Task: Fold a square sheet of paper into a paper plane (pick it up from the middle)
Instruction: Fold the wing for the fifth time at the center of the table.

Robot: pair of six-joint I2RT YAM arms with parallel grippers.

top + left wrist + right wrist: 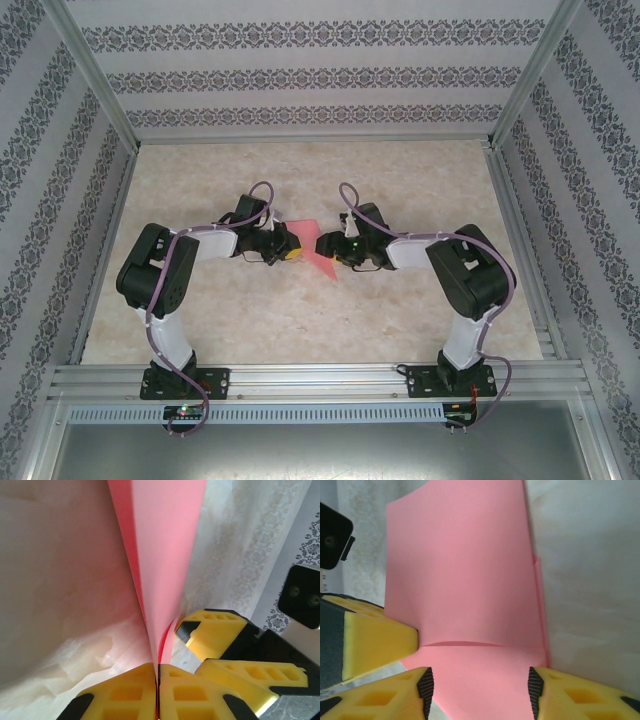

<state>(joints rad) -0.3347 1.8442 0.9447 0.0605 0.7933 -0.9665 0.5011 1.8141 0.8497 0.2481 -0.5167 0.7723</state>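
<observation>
The salmon-pink sheet of paper (318,252) is folded over into layers and held above the table between the two arms, a pointed corner hanging toward the near side. My left gripper (157,669) is shut on its folded edge, the paper (160,555) rising edge-on from the yellow pads. My right gripper (480,686) is open, its ribbed fingertips (426,686) spread to either side of the paper (465,580), which shows a shallow crease across it. In the top view the left gripper (287,245) and right gripper (336,250) face each other closely.
The marbled beige table (300,320) is walled by patterned panels and an aluminium frame (300,382) at the near edge. One left finger (375,639) pokes into the right wrist view; the right gripper's fingers (215,635) crowd the left wrist view.
</observation>
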